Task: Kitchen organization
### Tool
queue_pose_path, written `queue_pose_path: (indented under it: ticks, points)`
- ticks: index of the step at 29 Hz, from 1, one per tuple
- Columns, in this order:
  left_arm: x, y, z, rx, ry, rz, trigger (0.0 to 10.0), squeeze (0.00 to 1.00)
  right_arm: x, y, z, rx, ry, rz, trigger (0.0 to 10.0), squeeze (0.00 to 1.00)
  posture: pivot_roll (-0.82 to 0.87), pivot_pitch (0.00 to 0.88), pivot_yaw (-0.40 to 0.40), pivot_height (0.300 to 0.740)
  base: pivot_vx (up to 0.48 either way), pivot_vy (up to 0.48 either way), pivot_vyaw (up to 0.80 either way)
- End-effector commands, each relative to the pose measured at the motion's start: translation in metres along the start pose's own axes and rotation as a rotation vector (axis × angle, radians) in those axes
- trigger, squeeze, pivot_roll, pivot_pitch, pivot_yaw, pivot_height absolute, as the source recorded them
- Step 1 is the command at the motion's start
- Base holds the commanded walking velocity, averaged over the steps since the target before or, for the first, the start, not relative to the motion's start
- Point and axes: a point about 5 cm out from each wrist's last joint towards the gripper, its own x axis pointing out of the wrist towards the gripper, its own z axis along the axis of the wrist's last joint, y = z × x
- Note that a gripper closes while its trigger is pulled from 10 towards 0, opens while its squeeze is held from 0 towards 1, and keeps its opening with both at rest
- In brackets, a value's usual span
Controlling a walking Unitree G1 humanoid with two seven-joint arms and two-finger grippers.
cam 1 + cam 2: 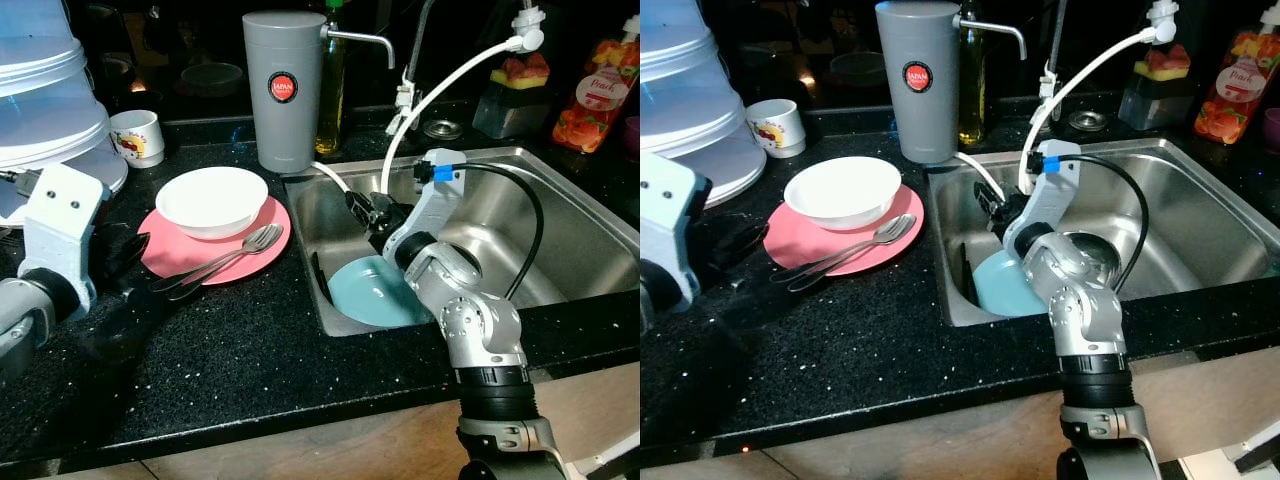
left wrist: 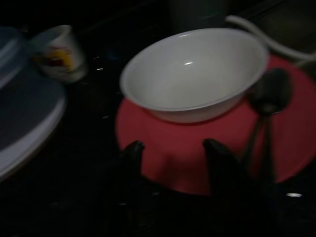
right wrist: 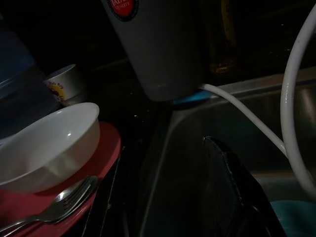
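A white bowl (image 1: 212, 200) sits on a pink plate (image 1: 262, 250) on the black counter, and a spoon and fork (image 1: 228, 260) lie across the plate's right side. My left gripper (image 2: 170, 148) is open at the plate's near-left edge, its fingers low over the rim and holding nothing. A teal plate (image 1: 362, 292) leans in the front left corner of the steel sink (image 1: 560, 200). My right gripper (image 3: 165, 145) is open and empty over the sink above the teal plate, and it points toward the sink's left wall and the grey jug (image 1: 285, 90).
Stacked white containers (image 1: 45, 110) and a printed mug (image 1: 137, 137) stand at the back left. A white hose (image 1: 440, 90) arcs over the sink. Behind the jug is an oil bottle (image 1: 332, 90); a sponge holder (image 1: 515, 95) and a peach bottle (image 1: 598, 90) are at the back right.
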Motion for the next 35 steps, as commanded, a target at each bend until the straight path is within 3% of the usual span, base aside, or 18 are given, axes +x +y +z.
queue_pose_path:
  ticks: [1, 12, 13, 14, 15, 25, 28, 33, 35]
  points:
    - [0.0, -0.003, 0.002, -0.015, -0.01, -0.028, 10.0, 1.0, 0.002, 0.004, 0.001, 0.008, -0.001, 0.018, 10.0, 0.0, 0.08, 0.064, 0.043, 0.74, 0.0, 0.0, 0.0]
    - [0.013, -0.004, -0.014, -0.072, 0.034, -0.11, 10.0, 1.0, 0.001, 0.007, 0.001, -0.001, 0.003, 0.029, 10.0, 0.0, 0.08, 0.061, 0.048, 0.74, 0.0, 0.0, 0.0]
    - [0.015, -0.004, -0.017, -0.07, 0.043, -0.127, 10.0, 0.36, 0.001, 0.009, 0.0, -0.004, 0.008, 0.039, 10.0, 0.0, 0.08, 0.062, 0.048, 0.74, 0.0, 0.0, 0.0]
    - [0.017, -0.004, -0.019, -0.066, 0.051, -0.136, 10.0, 0.36, 0.001, 0.01, -0.001, -0.006, 0.012, 0.046, 10.0, 0.0, 0.08, 0.06, 0.048, 0.74, 0.0, 0.0, 0.0]
    - [0.019, -0.004, -0.021, -0.069, 0.055, -0.149, 10.0, 0.0, 0.001, 0.011, -0.002, -0.009, 0.018, 0.057, 10.0, 0.0, 0.08, 0.06, 0.048, 0.74, 0.0, 0.0, 0.0]
    - [0.026, -0.007, -0.028, -0.047, 0.091, -0.254, 10.0, 0.0, -0.005, 0.022, -0.004, -0.051, 0.032, 0.157, 10.0, 0.0, 0.08, 0.06, 0.05, 0.74, 0.0, 0.0, 0.0]
    - [0.027, -0.009, -0.028, -0.033, 0.099, -0.287, 10.0, 0.0, -0.017, 0.039, -0.005, -0.121, 0.066, 0.413, 10.0, 0.0, 0.07, 0.056, 0.057, 0.74, 0.0, 0.0, 0.0]
    - [0.025, -0.01, -0.029, -0.014, 0.11, -0.318, 10.0, 0.0, -0.035, 0.048, -0.013, -0.212, 0.156, 0.634, 10.0, 0.0, 0.07, 0.051, 0.052, 0.74, 0.0, 0.0, 0.0]
    - [0.024, -0.01, -0.03, -0.01, 0.116, -0.327, 10.0, 0.0, -0.038, 0.049, -0.015, -0.218, 0.181, 0.67, 10.0, 0.0, 0.07, 0.048, 0.05, 0.74, 0.0, 0.0, 0.0]
